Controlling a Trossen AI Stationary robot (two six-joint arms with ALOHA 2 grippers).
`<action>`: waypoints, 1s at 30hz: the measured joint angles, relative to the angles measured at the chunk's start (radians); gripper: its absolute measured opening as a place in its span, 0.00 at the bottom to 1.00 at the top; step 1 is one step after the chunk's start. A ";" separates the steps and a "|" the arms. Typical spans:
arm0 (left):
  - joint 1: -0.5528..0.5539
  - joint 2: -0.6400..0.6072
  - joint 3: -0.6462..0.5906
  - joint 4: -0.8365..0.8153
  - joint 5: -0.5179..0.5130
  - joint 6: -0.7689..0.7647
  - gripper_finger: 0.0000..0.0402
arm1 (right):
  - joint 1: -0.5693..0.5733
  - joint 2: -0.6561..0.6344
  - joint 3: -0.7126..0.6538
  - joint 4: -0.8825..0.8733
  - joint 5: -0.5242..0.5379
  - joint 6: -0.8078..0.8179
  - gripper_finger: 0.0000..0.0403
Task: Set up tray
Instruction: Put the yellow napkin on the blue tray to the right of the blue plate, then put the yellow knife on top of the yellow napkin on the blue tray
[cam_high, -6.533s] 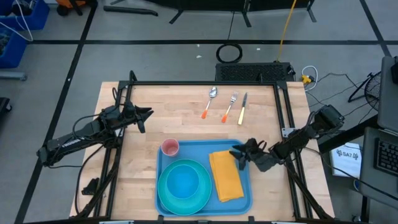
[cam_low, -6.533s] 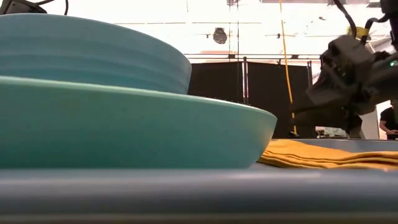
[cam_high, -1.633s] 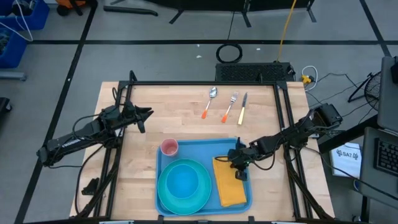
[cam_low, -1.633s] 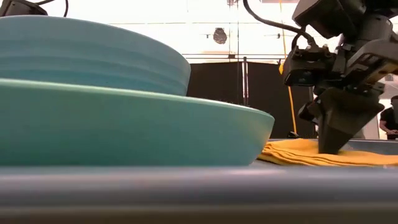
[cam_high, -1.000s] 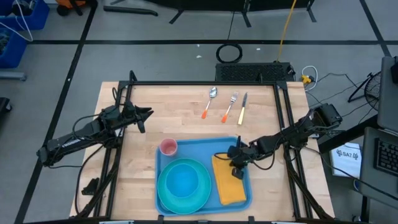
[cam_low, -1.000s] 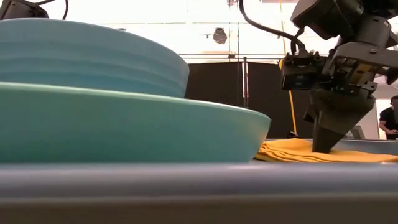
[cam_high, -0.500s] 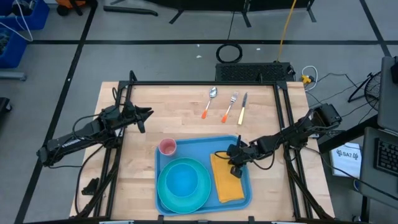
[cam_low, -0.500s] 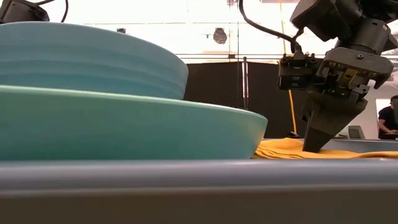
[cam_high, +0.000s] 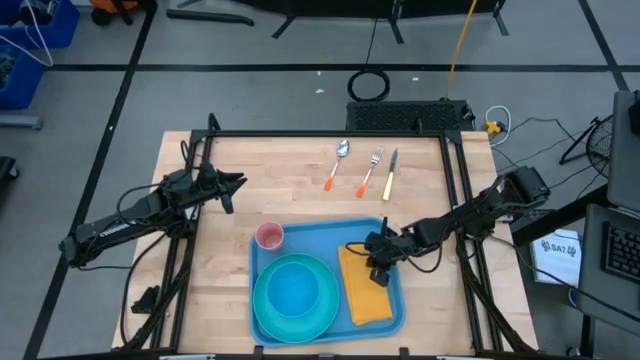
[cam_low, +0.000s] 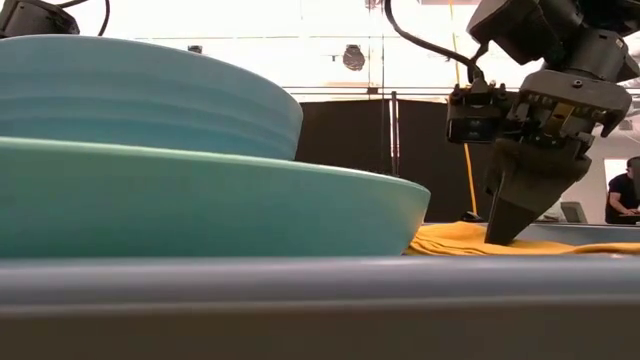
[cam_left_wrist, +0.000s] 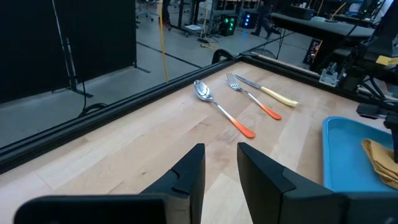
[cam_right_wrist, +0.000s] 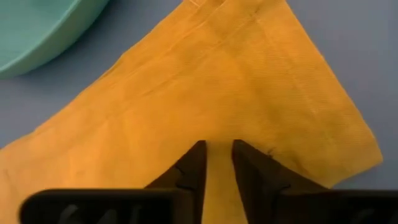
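Observation:
The light-blue tray (cam_high: 320, 233) lies at the table's near middle. On it are a teal plate (cam_high: 295, 297) with a bowl on top (cam_low: 150, 90) and a folded yellow-orange napkin (cam_high: 362, 298), which lies flat to the right of the plate. A pink cup (cam_high: 269, 236) stands at the tray's far left corner. My right gripper (cam_high: 378, 273) is slightly open, with its tips down on the napkin; it also shows in the low view (cam_low: 505, 235). My left gripper (cam_high: 238, 181) waits partly open above the table's far left. My right gripper presses its slightly open fingertips (cam_right_wrist: 193, 163) down on the napkin's top face (cam_right_wrist: 219, 132), on its far half toward the right edge. The fingers slant down from the table's right. The napkin (cam_low: 460, 240) lies flat on the tray under them.
A spoon (cam_high: 336, 165), a fork (cam_high: 371, 170) and a knife (cam_high: 391, 172) lie side by side on the bare wood at the far middle; they also show in the left wrist view (cam_left_wrist: 249, 102). A black frame (cam_high: 330, 134) runs round the table top.
My right gripper, tips on the napkin, has come down a little toward the table's near edge and turned a lot. In the low view the plate has shifted a little leftward too.

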 joint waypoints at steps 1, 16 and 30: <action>0.000 0.000 0.000 0.000 0.000 0.000 0.24 | 0.000 -0.007 0.000 0.001 0.001 0.001 0.21; 0.000 0.000 0.000 0.000 0.000 0.000 0.24 | -0.018 -0.340 -0.002 0.039 0.176 -0.179 0.32; 0.000 0.000 0.000 0.000 0.000 0.000 0.24 | -0.161 -0.467 0.005 0.345 0.655 -0.777 0.31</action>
